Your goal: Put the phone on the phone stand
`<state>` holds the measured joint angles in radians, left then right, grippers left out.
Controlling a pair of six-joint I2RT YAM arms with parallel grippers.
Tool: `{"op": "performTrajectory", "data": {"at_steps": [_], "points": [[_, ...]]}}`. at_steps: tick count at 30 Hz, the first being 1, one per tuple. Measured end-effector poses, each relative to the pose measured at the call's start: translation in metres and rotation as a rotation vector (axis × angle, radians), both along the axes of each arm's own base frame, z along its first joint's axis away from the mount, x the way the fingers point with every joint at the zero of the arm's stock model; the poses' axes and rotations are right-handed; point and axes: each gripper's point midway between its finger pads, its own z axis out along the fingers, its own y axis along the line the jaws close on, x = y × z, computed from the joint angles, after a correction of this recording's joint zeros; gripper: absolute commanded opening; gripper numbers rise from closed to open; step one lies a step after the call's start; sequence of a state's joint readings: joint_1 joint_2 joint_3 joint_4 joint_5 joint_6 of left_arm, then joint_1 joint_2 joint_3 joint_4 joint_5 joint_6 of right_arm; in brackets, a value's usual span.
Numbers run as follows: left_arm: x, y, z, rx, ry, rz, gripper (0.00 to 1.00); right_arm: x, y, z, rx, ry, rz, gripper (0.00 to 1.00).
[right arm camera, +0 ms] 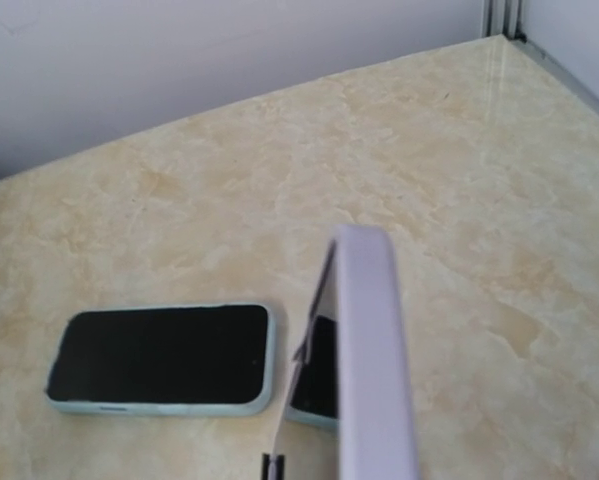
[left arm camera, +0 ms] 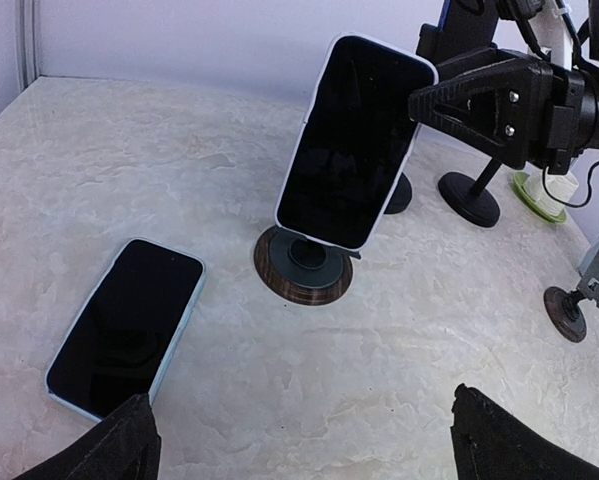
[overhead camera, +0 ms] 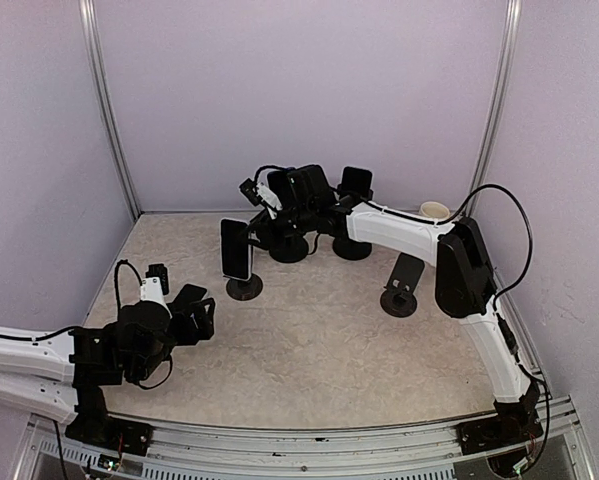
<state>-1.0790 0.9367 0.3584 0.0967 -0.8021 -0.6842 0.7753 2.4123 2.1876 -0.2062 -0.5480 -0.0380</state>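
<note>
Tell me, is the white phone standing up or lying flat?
Standing up: the white phone sits propped, tilted, on its round stand.

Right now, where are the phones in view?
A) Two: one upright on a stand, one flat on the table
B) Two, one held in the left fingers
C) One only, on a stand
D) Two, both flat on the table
A: in the left wrist view the mounted phone sits upright on the round-based stand, while the flat phone lies screen-up on the table beside it.

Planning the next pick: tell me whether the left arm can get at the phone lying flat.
Probably yes: the flat phone lies just ahead of the open left gripper, with nothing between or on it.
</note>
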Motion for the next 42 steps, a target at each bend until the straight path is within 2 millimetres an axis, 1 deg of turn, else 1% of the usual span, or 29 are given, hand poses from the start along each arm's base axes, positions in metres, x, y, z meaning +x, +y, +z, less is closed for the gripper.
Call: {"op": "performTrajectory", "data": {"at_steps": [2,9,12,13,14,15,19,23,27,30,33,39,42], "points": [[0.0,0.0,0.0,-0.001,0.0,0.0,0.99,0.001,0.0,0.0,-0.002,-0.004,-0.007,0.48],[-0.001,0.002,-0.006,0.001,0.008,0.003,0.99,0.006,-0.002,-0.005,-0.008,-0.013,-0.026,0.52],[-0.002,0.003,-0.007,0.0,0.01,0.004,0.99,0.007,-0.003,-0.007,-0.01,-0.012,-0.033,0.56],[-0.002,0.003,-0.007,-0.001,0.01,0.004,0.99,0.007,-0.003,-0.007,-0.01,-0.012,-0.034,0.63],[-0.002,0.003,-0.006,-0.002,0.01,0.004,0.99,0.008,-0.003,-0.007,-0.01,-0.012,-0.034,0.93],[-0.002,0.003,-0.006,-0.005,0.009,0.004,0.99,0.008,-0.004,-0.007,-0.01,-0.013,-0.035,0.99],[-0.002,0.003,-0.004,-0.014,0.006,0.005,0.99,0.01,-0.004,-0.006,-0.005,-0.023,-0.038,1.0],[-0.003,0.005,-0.009,-0.009,0.012,0.006,0.99,0.01,-0.006,-0.008,-0.008,-0.022,-0.049,1.0],[-0.004,0.006,-0.01,-0.011,0.012,0.008,0.99,0.005,-0.013,-0.013,-0.027,-0.006,-0.063,1.0],[-0.004,0.007,-0.01,-0.009,0.012,0.01,0.99,-0.001,-0.023,-0.013,-0.042,0.004,-0.078,1.0],[-0.003,0.008,-0.012,-0.003,0.013,0.014,0.99,-0.009,-0.035,-0.008,-0.044,0.008,-0.1,1.0],[0.001,0.01,-0.021,0.027,0.037,0.021,0.99,-0.02,-0.056,0.014,-0.038,0.017,-0.162,1.0],[0.006,0.013,-0.025,0.03,0.052,0.029,0.99,-0.025,-0.065,0.017,-0.05,0.023,-0.177,1.0]]}}
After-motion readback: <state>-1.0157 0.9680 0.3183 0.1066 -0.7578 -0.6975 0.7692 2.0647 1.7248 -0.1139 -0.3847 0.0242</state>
